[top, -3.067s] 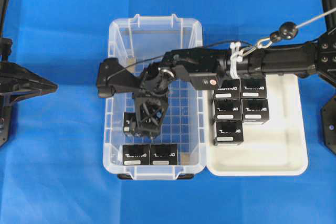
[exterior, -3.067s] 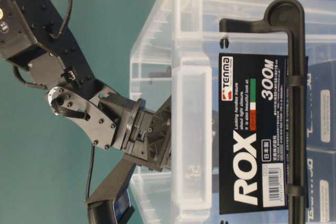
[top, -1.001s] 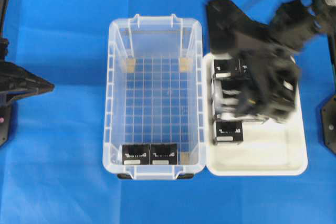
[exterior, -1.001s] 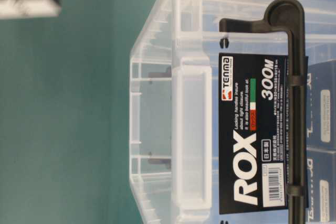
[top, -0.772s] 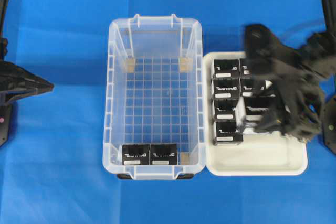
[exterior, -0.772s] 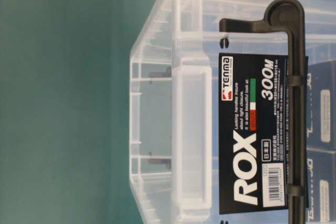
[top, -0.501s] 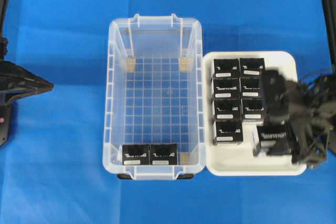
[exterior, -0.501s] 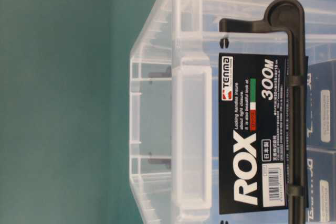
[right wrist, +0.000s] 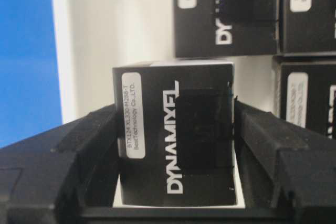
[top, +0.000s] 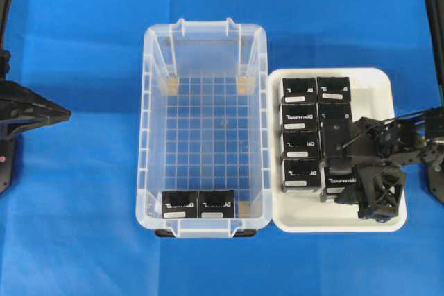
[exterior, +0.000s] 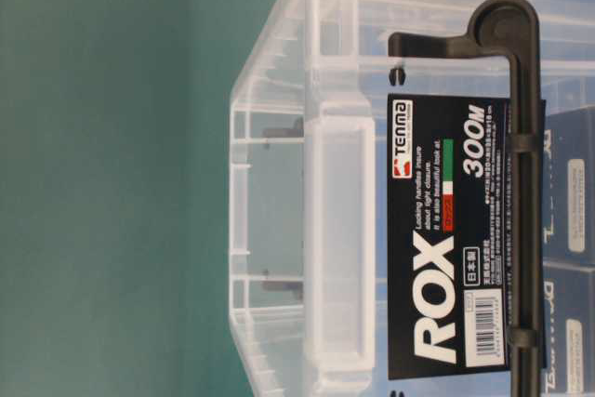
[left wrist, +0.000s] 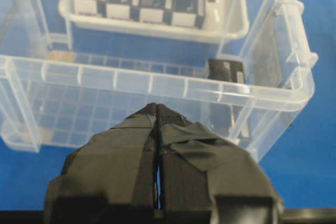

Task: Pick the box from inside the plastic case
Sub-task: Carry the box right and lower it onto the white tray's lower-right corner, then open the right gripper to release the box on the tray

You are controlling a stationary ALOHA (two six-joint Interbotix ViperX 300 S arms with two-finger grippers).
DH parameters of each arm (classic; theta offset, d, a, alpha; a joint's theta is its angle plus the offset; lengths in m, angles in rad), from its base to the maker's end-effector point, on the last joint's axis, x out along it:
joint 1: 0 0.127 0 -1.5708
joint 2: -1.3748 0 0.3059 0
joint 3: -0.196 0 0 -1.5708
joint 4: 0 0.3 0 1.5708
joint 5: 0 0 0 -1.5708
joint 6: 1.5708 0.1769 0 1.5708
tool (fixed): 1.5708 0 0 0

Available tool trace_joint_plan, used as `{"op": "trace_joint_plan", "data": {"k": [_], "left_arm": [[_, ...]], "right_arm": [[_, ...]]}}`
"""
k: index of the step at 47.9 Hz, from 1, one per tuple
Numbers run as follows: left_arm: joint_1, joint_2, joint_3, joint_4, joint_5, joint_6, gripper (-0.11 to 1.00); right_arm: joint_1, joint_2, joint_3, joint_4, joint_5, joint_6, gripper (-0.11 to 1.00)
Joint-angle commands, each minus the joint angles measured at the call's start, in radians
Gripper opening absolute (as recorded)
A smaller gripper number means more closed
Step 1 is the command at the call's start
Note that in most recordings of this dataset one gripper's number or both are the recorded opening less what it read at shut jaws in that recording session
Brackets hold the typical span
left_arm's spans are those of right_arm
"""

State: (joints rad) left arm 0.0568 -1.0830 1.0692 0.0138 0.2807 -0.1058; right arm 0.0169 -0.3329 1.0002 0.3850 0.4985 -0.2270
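The clear plastic case (top: 142, 136) stands mid-table with two black boxes (top: 179, 204) at its front wall. My right gripper (top: 340, 186) is over the front right of the white tray (top: 340, 220), shut on a black box (top: 341, 179). In the right wrist view the box (right wrist: 173, 145) sits between both fingers (right wrist: 89, 135), label strip facing up, just above the tray floor (right wrist: 121, 24). My left gripper (top: 66, 111) is shut and empty at the table's left edge, apart from the case; it also shows in the left wrist view (left wrist: 157, 111).
Several identical boxes (top: 300, 126) stand in two columns in the tray, close to the held box. The left wrist view shows the case's long wall (left wrist: 152, 85) with two boxes (left wrist: 226, 72) inside. The table-level view shows the case's labelled end (exterior: 446, 239).
My right gripper took a box from the case's left side, lifted it out, carried it over the tray and lowered it to the tray's front right. The left arm has not moved.
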Motion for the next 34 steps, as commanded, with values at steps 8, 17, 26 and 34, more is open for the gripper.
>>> {"op": "trace_joint_plan", "data": {"k": [8, 17, 26, 34], "left_arm": [[0.002, 0.011, -0.041, 0.003, -0.011, 0.002, -0.04], [0.003, 0.011, -0.04, 0.002, -0.009, 0.002, -0.04], [0.005, 0.011, -0.04, 0.003, -0.003, 0.005, -0.04], [0.005, 0.008, -0.04, 0.002, -0.005, 0.005, -0.04]], "right_arm": [[-0.015, 0.037, -0.005, -0.003, -0.015, 0.006, 0.66], [-0.026, 0.037, -0.006, -0.003, -0.006, 0.008, 0.66], [-0.028, 0.032, -0.031, -0.003, 0.048, 0.018, 0.63], [-0.029, 0.031, -0.041, -0.003, 0.034, 0.018, 0.69]]}}
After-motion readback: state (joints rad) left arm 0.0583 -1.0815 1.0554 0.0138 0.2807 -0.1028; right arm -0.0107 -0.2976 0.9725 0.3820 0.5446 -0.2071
